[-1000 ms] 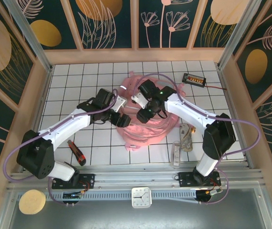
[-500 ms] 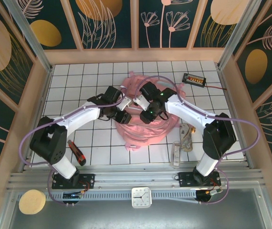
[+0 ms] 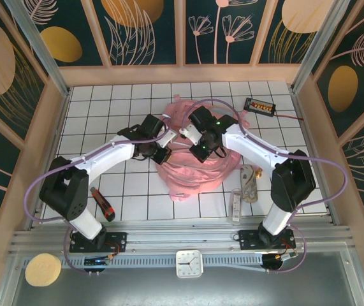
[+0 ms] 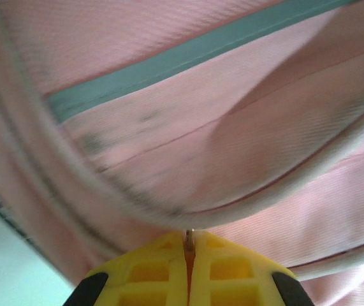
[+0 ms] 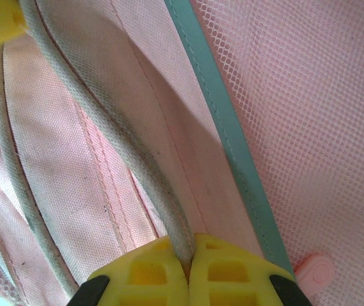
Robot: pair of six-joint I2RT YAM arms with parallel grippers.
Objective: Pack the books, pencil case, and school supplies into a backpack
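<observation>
Backpack point(image 3: 194, 173): light pink, crumpled, teal strip, grey piping; left end effector point(image 4: 189, 241), right end effector point(image 5: 187, 247) each pinching it.

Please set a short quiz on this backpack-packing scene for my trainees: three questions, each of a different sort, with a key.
1. True or false: the red-and-black utility knife lies inside the large light-pink fabric backpack.
2. What is pinched between the yellow fingers of the right gripper? A: a pale corded edge of the backpack. B: a yellow book. C: a pink pouch.
3. Fill the gap: the slim whitish ruler-like bar lies on the table near the base of the ___ arm.
Key: 1 false; 2 A; 3 right.
</observation>
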